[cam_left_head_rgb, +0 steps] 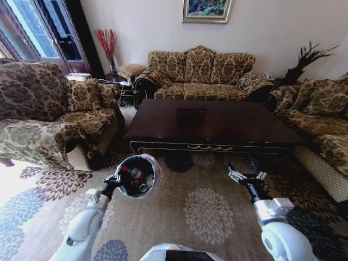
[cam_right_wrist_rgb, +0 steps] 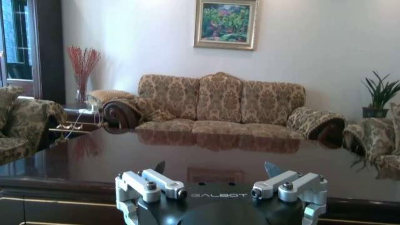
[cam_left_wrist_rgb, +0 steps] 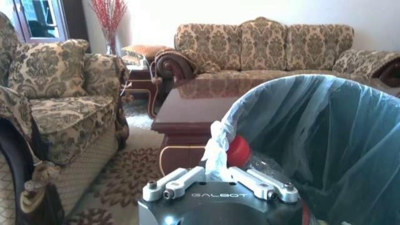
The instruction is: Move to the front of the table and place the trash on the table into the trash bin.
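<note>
In the head view, the trash bin (cam_left_head_rgb: 137, 175) is held aloft by the left claw (cam_left_head_rgb: 112, 184), clamped on its bag-lined rim, with a red can and other trash (cam_left_head_rgb: 136, 176) seen inside; the tabletop (cam_left_head_rgb: 217, 124) ahead shows a dark square reflection (cam_left_head_rgb: 190, 116) and no litter that can be made out, so the task is judged nearly complete. The bin is best kept level so nothing spills onto the patterned rug (cam_left_head_rgb: 206, 212). In the left wrist view, a red bottle cap (cam_left_wrist_rgb: 237, 151) is seen against the whitish liner (cam_left_wrist_rgb: 312, 136), beside the armchair (cam_left_wrist_rgb: 56, 103). In the right wrist view, the right claw (cam_right_wrist_rgb: 220, 171) is seen released and empty before the tabletop's near edge, with the sofa (cam_right_wrist_rgb: 218, 105) beyond.
</note>
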Motion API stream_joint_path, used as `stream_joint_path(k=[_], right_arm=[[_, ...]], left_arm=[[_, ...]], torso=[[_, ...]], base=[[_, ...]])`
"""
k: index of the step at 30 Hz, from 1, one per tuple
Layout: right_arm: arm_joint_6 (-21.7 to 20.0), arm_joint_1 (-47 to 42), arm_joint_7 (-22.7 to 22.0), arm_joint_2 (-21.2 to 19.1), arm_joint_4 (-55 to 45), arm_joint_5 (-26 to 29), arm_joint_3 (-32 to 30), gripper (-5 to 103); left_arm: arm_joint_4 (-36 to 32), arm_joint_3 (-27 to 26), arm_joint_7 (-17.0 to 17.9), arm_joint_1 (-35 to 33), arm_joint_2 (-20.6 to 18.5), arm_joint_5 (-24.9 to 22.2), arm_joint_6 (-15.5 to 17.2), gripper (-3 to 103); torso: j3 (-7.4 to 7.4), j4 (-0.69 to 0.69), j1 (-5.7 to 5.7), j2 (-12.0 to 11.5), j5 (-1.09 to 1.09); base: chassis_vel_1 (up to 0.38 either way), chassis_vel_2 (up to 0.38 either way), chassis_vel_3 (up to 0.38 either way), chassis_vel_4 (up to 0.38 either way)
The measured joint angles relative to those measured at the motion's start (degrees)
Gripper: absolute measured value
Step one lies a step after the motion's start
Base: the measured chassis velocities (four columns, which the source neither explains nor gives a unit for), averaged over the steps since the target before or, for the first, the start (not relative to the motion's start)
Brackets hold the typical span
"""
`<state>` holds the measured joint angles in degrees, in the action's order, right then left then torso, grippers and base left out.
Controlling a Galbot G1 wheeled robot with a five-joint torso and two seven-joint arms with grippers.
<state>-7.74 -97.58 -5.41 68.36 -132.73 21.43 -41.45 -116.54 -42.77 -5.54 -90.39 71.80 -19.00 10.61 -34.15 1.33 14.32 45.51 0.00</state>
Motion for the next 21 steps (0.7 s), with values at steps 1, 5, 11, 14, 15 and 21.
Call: stream_joint_path(k=[1, 5, 11, 14, 15, 21], right_arm=[[0.0, 0.0, 0.0, 0.0, 0.0, 0.0, 0.0, 100], [0.0, 0.0, 0.0, 0.0, 0.0, 0.0, 0.0, 100], [0.0, 0.0, 0.0, 0.0, 0.0, 0.0, 0.0, 100], [0.0, 0.0, 0.0, 0.0, 0.0, 0.0, 0.0, 100], [0.0, 0.0, 0.0, 0.0, 0.0, 0.0, 0.0, 100], [0.0, 0.0, 0.0, 0.0, 0.0, 0.0, 0.0, 100]], left_arm=[[-0.1, 0.3, 0.1, 0.1, -0.3, 0.1, 0.4, 1], [0.6, 1.6, -0.3, 1.5, -0.7, 0.0, 0.4, 1], [1.7, 2.3, -0.6, 2.5, -0.1, -0.4, 0.4, 1], [2.1, 2.6, -0.6, 3.0, 0.0, -0.3, 0.6, 1], [2.3, 2.7, -0.6, 3.2, 0.0, -0.3, 0.6, 1], [2.7, 2.8, -0.6, 4.0, -0.6, -0.4, 1.4, 1]], torso=[[0.18, 0.02, -0.13, -0.3, 0.01], [0.74, -0.02, -0.53, -1.3, -0.01], [1.53, 0.01, -1.11, -2.6, 0.00], [1.95, 0.00, -1.42, -3.4, 0.00], [2.13, -0.01, -1.58, -3.7, 0.00], [3.07, 0.00, -2.27, -5.3, 0.00]], base=[[0.000, 0.000, 0.000, 0.000], [0.000, 0.000, 0.000, 0.000], [0.000, 0.000, 0.000, 0.000], [0.000, 0.000, 0.000, 0.000], [0.000, 0.000, 0.000, 0.000], [0.000, 0.000, 0.000, 0.000]])
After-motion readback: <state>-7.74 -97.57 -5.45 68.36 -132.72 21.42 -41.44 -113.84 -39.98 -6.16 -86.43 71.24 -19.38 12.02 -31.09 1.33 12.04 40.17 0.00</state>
